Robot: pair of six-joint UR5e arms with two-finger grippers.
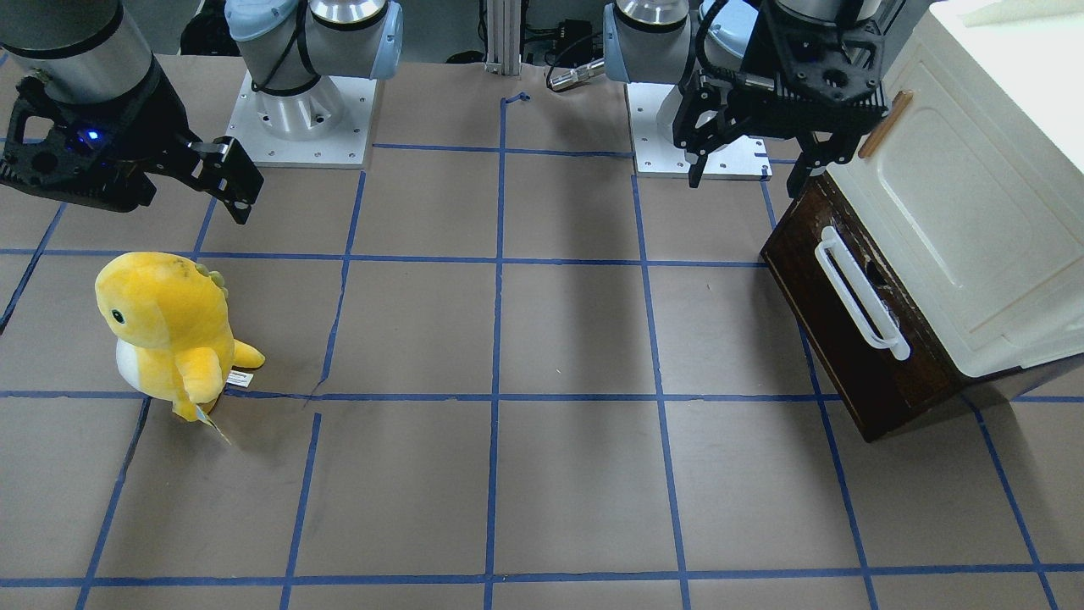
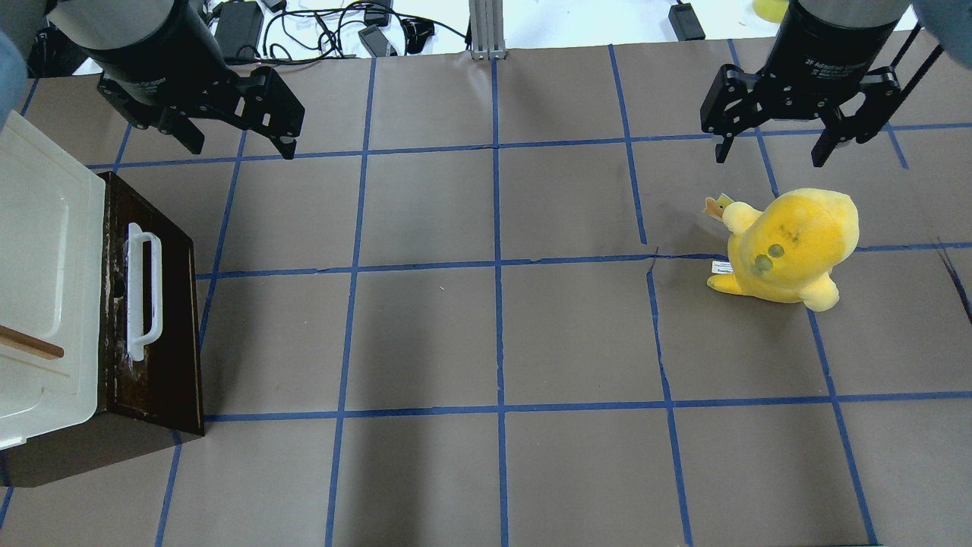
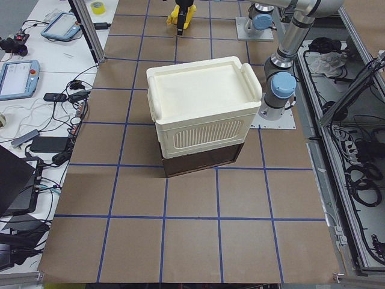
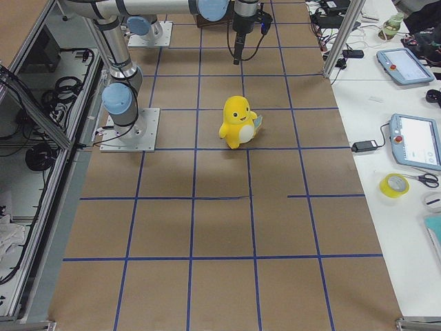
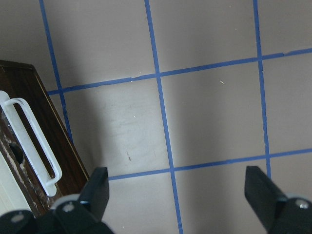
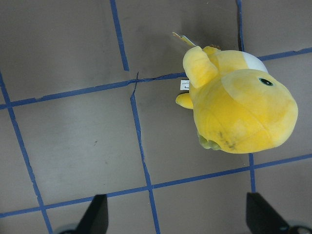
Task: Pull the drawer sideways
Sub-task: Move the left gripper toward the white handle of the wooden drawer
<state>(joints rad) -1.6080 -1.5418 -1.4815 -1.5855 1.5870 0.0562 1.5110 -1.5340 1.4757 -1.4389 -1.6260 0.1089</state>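
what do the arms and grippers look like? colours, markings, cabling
Silver tubes with pale-blue joint caps on the left arm and right arm; a black cable runs along the right one. Black left gripper and right gripper, two linkage fingers each; white lettering on the right one's round body.

Bare table (image 2: 493, 334) beside drawer (image 2: 163, 304)

Silver tubes (image 1: 85, 47), blue joint caps (image 1: 385, 42), black right claw (image 2: 768, 156), seemingly white-lettered

There were two end effectors, the left end effector (image 2: 241, 148) and the right end effector (image 2: 768, 158), one drawer (image 2: 176, 334) with one white bar handle (image 2: 137, 296), one cream cabinet (image 2: 45, 289) and one yellow plush toy (image 2: 793, 243) on one counter (image 2: 425, 342).
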